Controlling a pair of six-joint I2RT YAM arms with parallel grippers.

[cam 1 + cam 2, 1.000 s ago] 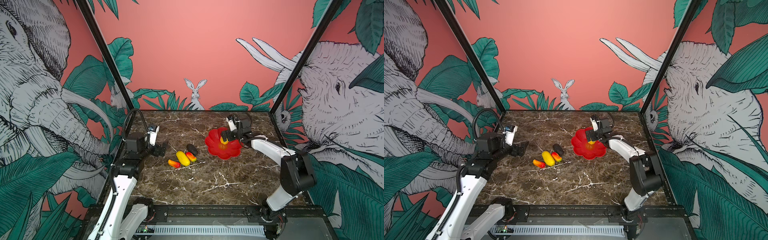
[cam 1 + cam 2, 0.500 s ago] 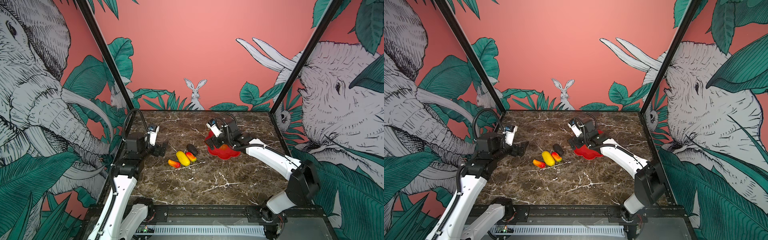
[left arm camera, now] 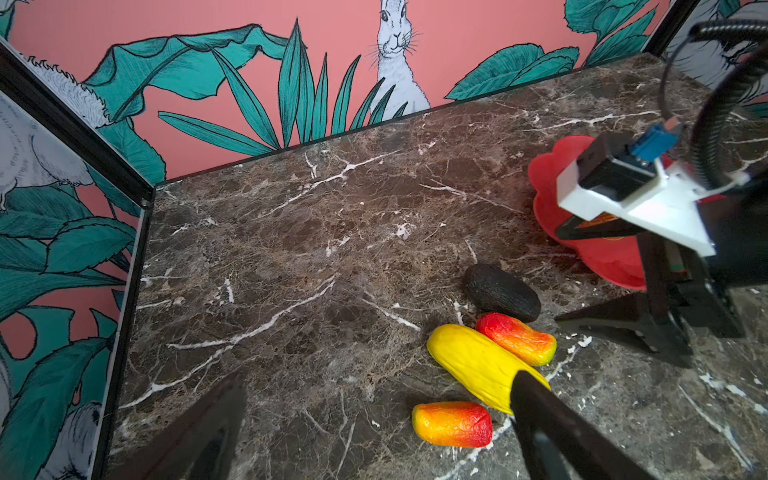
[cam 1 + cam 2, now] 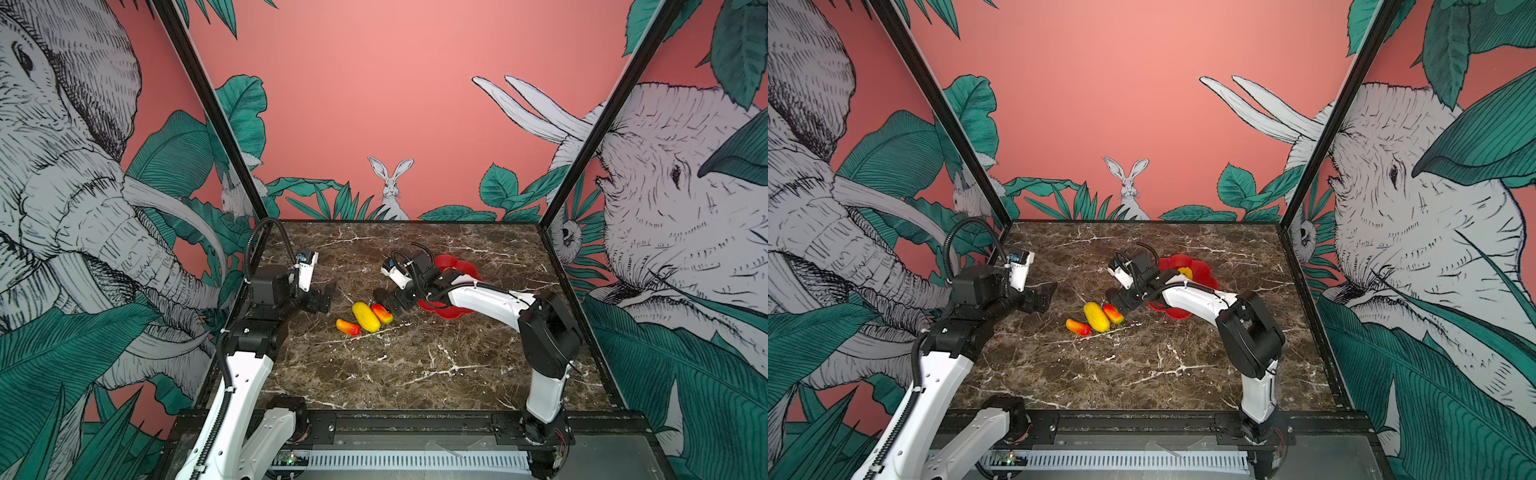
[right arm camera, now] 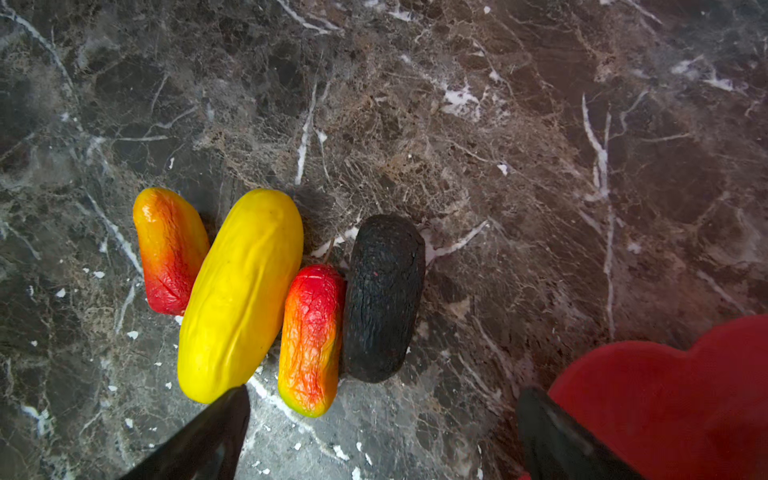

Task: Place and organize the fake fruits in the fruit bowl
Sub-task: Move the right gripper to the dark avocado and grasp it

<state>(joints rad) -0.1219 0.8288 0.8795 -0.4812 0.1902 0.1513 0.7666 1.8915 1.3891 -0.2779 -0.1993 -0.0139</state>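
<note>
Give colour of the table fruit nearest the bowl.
Black fruit, rough matte skin; shows best in the right wrist view.

A dark brown marble-look surface [image 5: 540, 124], polished, with white veins. The red bowl [image 5: 665, 395] looks like smooth, glossy plastic. The black fruit [image 5: 384, 297] is matt and rough, finely cracked. The long yellow fruit [image 5: 243, 291] is smooth and waxy. The red-and-orange fruits [image 5: 311, 336] are wrinkled and faintly shiny.

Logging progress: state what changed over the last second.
The right gripper, open, swung left from over the bowl to hover by the black fruit, leaving the stubby yellow fruit in the bowl. The left gripper, the bowl and the four loose fruits stayed put.
</note>
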